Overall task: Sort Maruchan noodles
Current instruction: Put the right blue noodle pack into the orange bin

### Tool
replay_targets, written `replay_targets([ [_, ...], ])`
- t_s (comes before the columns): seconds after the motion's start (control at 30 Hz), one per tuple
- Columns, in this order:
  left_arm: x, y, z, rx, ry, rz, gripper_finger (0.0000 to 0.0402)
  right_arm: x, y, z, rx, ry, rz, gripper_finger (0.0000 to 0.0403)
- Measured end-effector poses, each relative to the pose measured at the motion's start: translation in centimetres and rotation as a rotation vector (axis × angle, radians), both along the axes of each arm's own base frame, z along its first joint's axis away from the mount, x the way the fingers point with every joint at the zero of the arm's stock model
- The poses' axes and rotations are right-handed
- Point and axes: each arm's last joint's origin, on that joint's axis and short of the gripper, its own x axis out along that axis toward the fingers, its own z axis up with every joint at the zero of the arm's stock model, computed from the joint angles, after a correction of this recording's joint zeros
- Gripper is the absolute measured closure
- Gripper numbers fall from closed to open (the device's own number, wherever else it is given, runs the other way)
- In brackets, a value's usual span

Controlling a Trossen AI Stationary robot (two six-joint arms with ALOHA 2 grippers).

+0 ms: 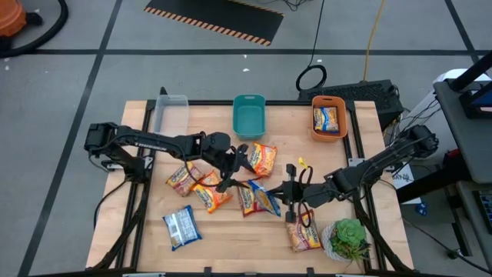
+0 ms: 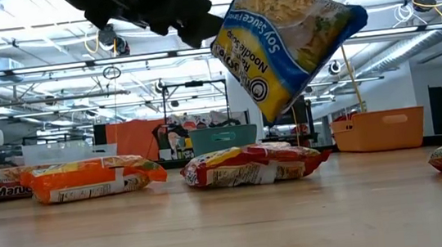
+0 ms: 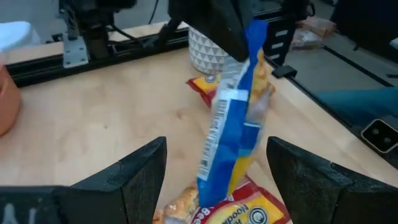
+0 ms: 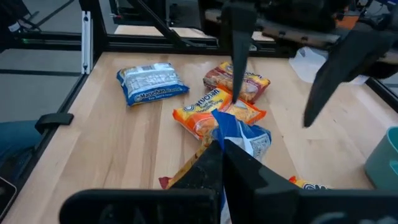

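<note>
Yellow-blue packet [image 2: 286,38] hangs pinched in the right gripper [image 4: 222,148] jaws, off the bench [image 1: 223,231]. Left gripper [image 3: 214,165] jaws are spread around it, so I'd close them before the right releases.

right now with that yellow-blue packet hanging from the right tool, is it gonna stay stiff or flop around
Probably half stiff: the packet hangs tilted from one pinched edge under the right tool, yet keeps its flat shape. It likely swings when moved, since nothing supports its lower end. The glossy wrapper may slip, so the open left tool could steady it.
</note>
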Motion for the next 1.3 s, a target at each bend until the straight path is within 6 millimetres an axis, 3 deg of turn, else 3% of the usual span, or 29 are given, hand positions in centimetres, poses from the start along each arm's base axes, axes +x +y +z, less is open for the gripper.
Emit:
replay_targets([
  [0.6, 1.5, -0.6, -1.9, -0.073, -0.019, -0.132, 0.0122, 0.0, 0.0, 0.1, 0.014, -0.008, -0.007, 0.0403],
  [0.93, 1.9, -1.0, -1.6, -0.098, -0.071, -0.192, 0.0125, 0.1, 0.0, 0.1, 0.013, -0.015, -0.009, 0.0403],
  [1.3, 1.9, -1.8, -1.5, -0.103, -0.079, -0.212, 0.0246, 0.1, 0.0, 0.1, -0.011, -0.015, -0.001, 0.0403],
])
